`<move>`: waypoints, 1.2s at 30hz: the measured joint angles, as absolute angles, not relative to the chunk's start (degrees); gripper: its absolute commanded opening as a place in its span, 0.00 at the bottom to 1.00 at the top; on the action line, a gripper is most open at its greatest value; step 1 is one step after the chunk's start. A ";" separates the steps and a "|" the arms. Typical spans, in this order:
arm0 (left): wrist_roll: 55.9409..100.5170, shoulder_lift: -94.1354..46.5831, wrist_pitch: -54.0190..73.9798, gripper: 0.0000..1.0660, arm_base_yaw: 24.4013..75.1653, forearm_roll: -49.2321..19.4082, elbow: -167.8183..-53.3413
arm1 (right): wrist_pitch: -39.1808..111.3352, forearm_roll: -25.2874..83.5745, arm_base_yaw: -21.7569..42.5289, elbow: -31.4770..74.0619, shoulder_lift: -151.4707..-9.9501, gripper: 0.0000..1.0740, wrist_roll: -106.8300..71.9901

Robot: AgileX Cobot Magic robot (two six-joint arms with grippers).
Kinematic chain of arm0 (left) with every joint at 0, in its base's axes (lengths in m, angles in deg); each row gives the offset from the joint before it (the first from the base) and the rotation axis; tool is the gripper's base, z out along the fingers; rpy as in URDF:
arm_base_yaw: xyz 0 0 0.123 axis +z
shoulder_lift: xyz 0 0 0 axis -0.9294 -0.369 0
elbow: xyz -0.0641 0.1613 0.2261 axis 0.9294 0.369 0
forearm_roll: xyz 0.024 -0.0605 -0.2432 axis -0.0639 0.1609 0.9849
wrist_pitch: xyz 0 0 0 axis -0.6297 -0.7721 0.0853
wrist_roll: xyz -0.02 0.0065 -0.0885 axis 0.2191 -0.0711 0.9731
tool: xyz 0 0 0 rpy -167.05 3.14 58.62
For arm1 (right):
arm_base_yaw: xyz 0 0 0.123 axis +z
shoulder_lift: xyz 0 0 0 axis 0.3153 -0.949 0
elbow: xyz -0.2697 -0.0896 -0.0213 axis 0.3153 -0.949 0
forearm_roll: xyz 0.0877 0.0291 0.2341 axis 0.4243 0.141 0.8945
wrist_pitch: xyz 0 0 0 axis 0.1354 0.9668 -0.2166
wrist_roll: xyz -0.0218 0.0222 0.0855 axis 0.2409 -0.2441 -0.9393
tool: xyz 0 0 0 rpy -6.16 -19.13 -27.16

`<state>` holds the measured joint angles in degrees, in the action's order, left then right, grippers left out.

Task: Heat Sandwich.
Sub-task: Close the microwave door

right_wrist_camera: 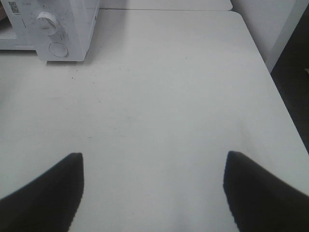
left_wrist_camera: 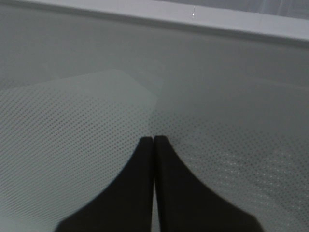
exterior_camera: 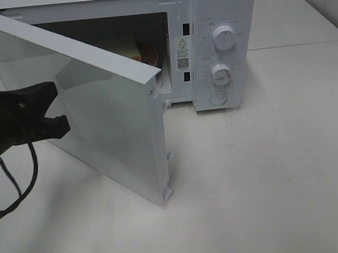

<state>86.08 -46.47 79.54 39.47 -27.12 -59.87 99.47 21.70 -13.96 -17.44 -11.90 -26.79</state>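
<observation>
Our left tool, pinched shut and empty, is pressing on the outer face of the microwave door, half open. The sandwich is sitting inside the cavity, beyond the door from this tool, so we are judging the left arm nearer. Our right tool is hanging wide open, empty, over the counter.

Illumination is bright, diffuse and overhead. The table approaches overexposure; shadows beneath the microwave door are soft. The door carries a pale reflection; the oven cavity is dim. The left wrist view is grey and soft-focused, the left gripper a featureless silhouette. The right wrist view is evenly lit; the right gripper has blurred edges.
</observation>
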 measured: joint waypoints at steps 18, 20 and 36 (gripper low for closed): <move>82.01 -56.72 74.55 0.00 29.84 -17.72 -75.86 | 99.47 21.70 -13.96 -17.44 -11.90 0.71 -26.79; 81.61 -57.29 74.09 0.00 29.44 -17.32 -76.95 | 99.47 21.70 -13.96 -17.44 -11.90 0.71 -26.79; 78.57 -64.46 69.11 0.00 27.72 -14.91 -90.18 | 99.47 21.70 -13.96 -17.44 -11.90 0.71 -26.79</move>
